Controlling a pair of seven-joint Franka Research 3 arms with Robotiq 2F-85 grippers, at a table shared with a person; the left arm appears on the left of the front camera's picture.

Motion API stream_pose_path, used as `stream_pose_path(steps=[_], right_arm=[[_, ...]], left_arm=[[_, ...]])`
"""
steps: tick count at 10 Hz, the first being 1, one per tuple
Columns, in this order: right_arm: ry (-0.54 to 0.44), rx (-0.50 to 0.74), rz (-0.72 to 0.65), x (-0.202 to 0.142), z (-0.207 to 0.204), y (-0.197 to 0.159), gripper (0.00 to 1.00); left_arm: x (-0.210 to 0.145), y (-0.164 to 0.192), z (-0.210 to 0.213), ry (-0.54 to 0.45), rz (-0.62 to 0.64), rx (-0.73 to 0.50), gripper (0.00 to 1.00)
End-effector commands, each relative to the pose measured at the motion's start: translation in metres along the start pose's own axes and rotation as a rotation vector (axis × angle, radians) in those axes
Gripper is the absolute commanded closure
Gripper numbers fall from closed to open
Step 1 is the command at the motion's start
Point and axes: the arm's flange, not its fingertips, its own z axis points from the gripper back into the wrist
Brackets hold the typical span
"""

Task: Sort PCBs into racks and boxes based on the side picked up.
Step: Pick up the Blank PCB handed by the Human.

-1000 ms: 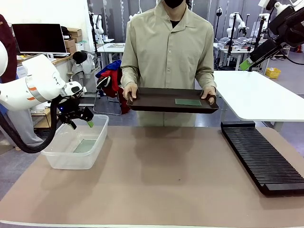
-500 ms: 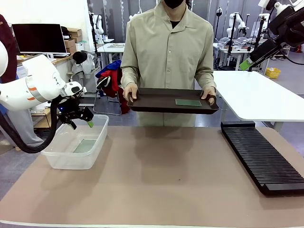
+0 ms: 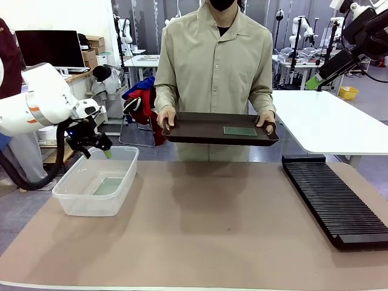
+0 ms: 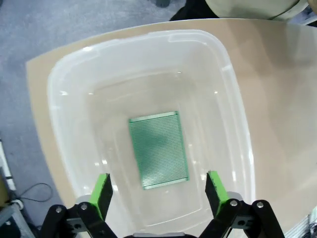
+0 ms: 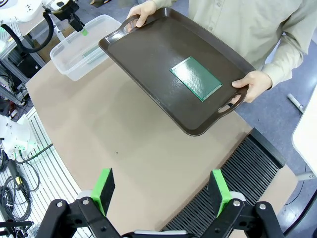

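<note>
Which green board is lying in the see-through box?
The PCB flat on the clear tub's bottom, under the open left gripper. The other PCB lies on the brown tray the person holds.

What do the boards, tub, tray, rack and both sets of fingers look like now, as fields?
left fingers: open, empty, over the tub
right fingers: open, empty, high above the table
tub PCB: flat on tub floor
tray PCB: flat on the tray the person holds
rack: on table, robot's right side
</note>
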Motion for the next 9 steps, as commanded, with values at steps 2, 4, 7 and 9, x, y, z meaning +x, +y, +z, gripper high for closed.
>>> stream_pose_path(steps=[2,4,7,9], right_arm=[[0.003,0.003,-0.001,-0.001,-0.002,0.000,0.00],[0.003,0.003,-0.001,-0.001,-0.002,0.000,0.00],[0.003,0.003,-0.001,-0.001,-0.002,0.000,0.00],[0.003,0.003,-0.001,-0.001,-0.002,0.000,0.00]], left_arm=[[-0.013,-0.009,0.050,-0.018,-0.191,-0.006,0.00],[-0.023,-0.014,0.092,0.011,-0.365,-0.162,0.00],[-0.030,-0.023,0.142,0.014,-0.515,-0.216,0.00],[-0.031,-0.038,0.152,-0.122,-0.418,-0.058,0.00]])
